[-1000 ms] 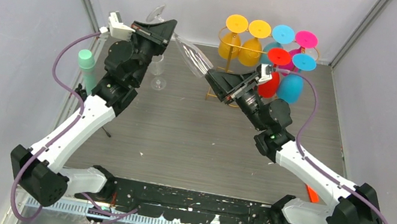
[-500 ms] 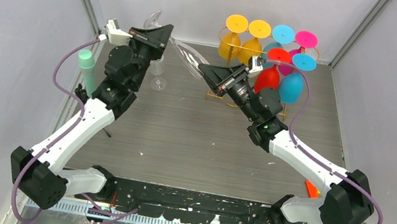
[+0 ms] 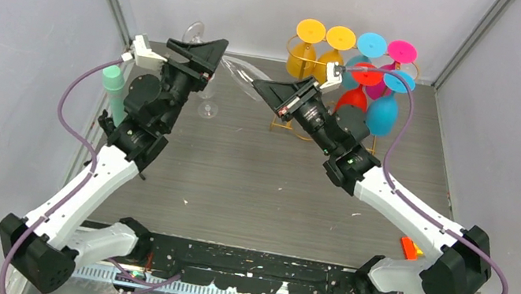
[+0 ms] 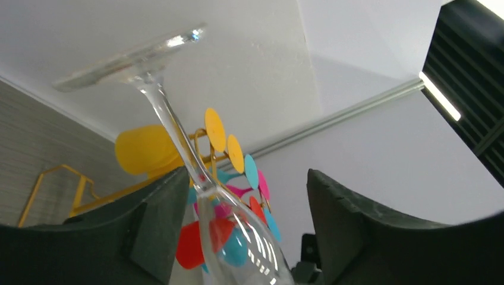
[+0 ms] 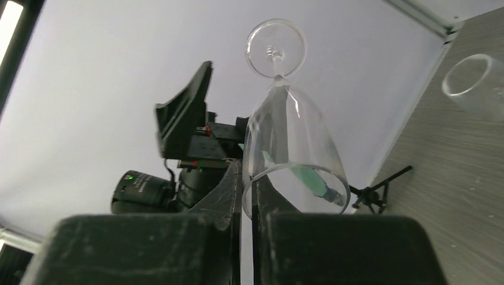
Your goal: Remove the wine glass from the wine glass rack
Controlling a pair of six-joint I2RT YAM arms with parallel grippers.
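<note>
The right gripper pinches the brittle-looking wine glass by its rim; the left gripper gapes around the likely safer stem.

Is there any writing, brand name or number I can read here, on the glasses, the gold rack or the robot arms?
None: no text is readable in any view.
The clear wine glass, coloured glasses and wine glass rack bear no marks.
The left arm and right arm show no legible label.
</note>
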